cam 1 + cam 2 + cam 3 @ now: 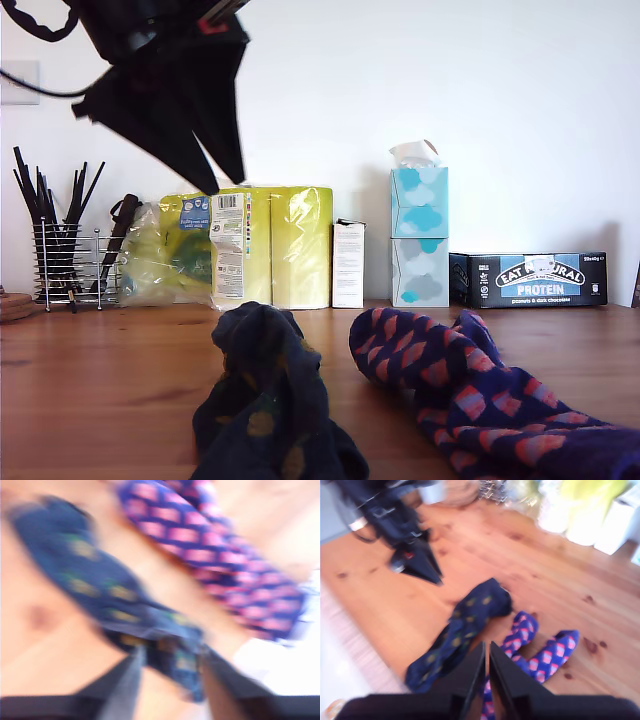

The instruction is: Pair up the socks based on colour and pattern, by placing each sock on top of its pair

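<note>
A dark navy sock bundle with yellowish motifs (265, 400) lies crumpled on the wooden table near the exterior camera. A blue-purple bundle with pink blocks (470, 390) lies just to its right in the exterior view. I cannot tell how many socks each bundle holds. My first gripper (226, 185) hangs open well above the navy bundle, holding nothing. Its blurred wrist view looks down on the navy sock (100, 590) and the pink-patterned one (220, 555). My second gripper (486, 647) is shut and empty, high over both bundles (460, 630) (545, 655), with the first gripper (420, 565) beyond them.
Along the back wall in the exterior view stand a wire holder of black sticks (65, 260), yellow wrapped paper rolls (250, 245), a white carton (347, 265), stacked tissue boxes (418, 235) and a protein bar box (535, 280). The table's edge (350, 650) shows in the second wrist view.
</note>
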`<state>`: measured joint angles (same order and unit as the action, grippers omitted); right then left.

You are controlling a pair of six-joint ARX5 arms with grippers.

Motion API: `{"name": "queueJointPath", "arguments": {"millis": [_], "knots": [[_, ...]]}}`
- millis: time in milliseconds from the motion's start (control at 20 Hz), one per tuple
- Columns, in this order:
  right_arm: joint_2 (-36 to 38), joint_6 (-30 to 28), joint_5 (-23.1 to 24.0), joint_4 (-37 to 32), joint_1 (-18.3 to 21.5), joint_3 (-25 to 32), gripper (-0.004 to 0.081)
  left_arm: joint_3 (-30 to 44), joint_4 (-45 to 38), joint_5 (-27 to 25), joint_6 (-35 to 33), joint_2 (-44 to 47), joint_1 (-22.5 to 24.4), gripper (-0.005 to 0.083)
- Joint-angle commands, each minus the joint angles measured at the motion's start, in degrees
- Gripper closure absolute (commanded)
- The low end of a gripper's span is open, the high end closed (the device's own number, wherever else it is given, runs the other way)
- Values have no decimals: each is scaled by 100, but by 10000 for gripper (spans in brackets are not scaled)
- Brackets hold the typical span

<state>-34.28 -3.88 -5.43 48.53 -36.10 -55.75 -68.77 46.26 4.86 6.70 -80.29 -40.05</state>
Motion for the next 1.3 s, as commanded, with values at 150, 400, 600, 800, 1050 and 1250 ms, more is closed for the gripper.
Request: {"name": "queueJointPath", "arguments": {"millis": [150,400,600,800,1050,1250], "knots": [[-31,195,861,-2249,313,1414,782,426,-1029,-737,-732,802,120,789],[-26,37,326,-2962,1392,1711,782,1700,-2288,-474,-994,1871,931,789],[162,120,-664,-2935,2448,1711,782,2837,-3117,326,-1021,2931,1980,789],[706,127,-1121,-2509,2885,1714,782,3364,-3038,848,-1012,3998,2680,789],[1954,155,-1115,-1405,2903,1698,782,3394,-2070,973,-811,5187,2715,789],[2437,256,-1115,-334,2900,1631,782,3370,-1038,970,-411,5958,2715,789]]}}
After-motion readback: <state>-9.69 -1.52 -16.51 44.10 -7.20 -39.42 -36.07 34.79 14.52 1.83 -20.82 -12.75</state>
